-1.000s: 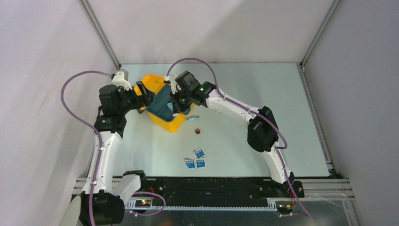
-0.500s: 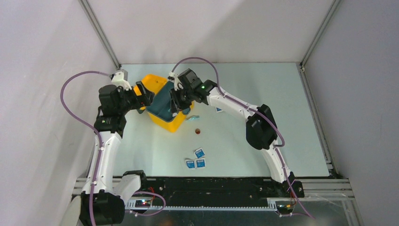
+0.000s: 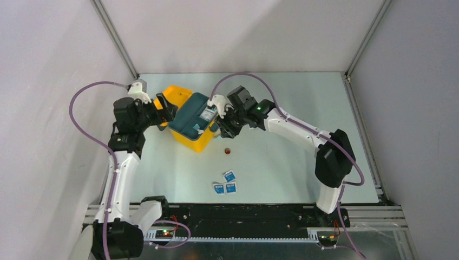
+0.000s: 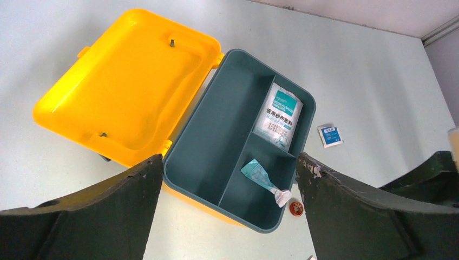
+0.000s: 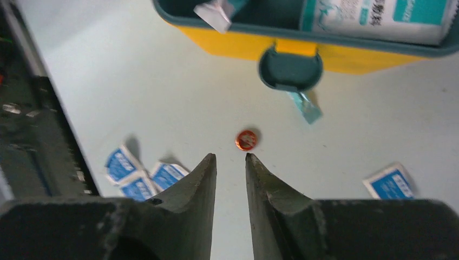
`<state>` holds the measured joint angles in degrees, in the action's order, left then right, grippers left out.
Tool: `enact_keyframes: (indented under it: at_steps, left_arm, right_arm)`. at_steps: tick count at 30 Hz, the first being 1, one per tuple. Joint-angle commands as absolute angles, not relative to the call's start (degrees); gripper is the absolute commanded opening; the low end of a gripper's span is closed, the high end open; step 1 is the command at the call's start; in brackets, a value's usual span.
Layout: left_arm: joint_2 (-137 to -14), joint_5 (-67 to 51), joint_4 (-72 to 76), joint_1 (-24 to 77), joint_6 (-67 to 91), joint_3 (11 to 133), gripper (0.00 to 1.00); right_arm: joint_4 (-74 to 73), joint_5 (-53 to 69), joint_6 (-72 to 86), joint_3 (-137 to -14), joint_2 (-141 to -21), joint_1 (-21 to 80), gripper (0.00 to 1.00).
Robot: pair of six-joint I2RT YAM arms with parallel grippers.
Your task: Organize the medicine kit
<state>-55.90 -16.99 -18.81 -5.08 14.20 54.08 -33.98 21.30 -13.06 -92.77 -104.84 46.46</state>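
Note:
The medicine kit [image 3: 187,142] is a yellow box, open, its lid [image 4: 124,81] laid back at the far left. A dark teal divided tray [image 4: 216,135] sits in it. A white printed packet [image 4: 281,116] lies in the tray's far compartment and a teal sachet [image 4: 262,177] in the near one. My left gripper [image 4: 228,162] is open wide and empty above the kit's left side. My right gripper [image 5: 231,156] hovers over the table just right of the kit near its latch [image 5: 289,67], jaws narrowly apart and empty. It also shows in the top view [image 3: 222,129].
A small red cap [image 5: 247,140] lies on the table just ahead of my right fingertips. A teal strip [image 5: 306,106] lies below the latch. Three blue wipe packets [image 3: 226,184] lie nearer the arm bases, and another blue wipe [image 5: 389,181] lies to the right.
My right gripper has pulled back from over the tray toward the right and the near side. The white packet now shows lying in the tray. The left arm has not moved.

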Motion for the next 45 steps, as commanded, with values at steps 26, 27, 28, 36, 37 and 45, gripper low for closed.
enact_keyframes:
  at_steps: [26,27,28,36,37,45]
  left_arm:
    - [-55.12,-18.02,-16.37,-5.83,15.29,53.27,0.96]
    - [-55.18,-18.06,-16.42,-5.92,15.29,53.35,0.96]
    - [-55.19,-18.04,-16.43,-5.95,15.29,53.35,0.96]
    - [-55.22,-18.03,-16.40,-5.97,15.29,53.15,0.96]
    - [-55.25,-18.09,-16.43,-6.00,15.29,53.10,0.96]
    - [-55.25,-18.28,-16.43,-6.00,15.38,53.12,0.96]
  right_arm:
    - [-9.87,9.92,-60.36,-80.60,-118.62,48.92,0.32]
    - [-9.50,9.18,-60.81,-80.60,-118.94,48.90,0.32]
    - [-8.84,8.36,-61.76,-80.64,-119.56,48.84,0.32]
    - [-5.86,5.09,-65.34,-80.33,-122.09,48.63,0.31]
    - [-5.70,5.01,-65.41,-80.29,-122.32,48.62,0.31]
    - [-6.71,7.08,-65.96,-80.32,-122.52,47.91,0.01]
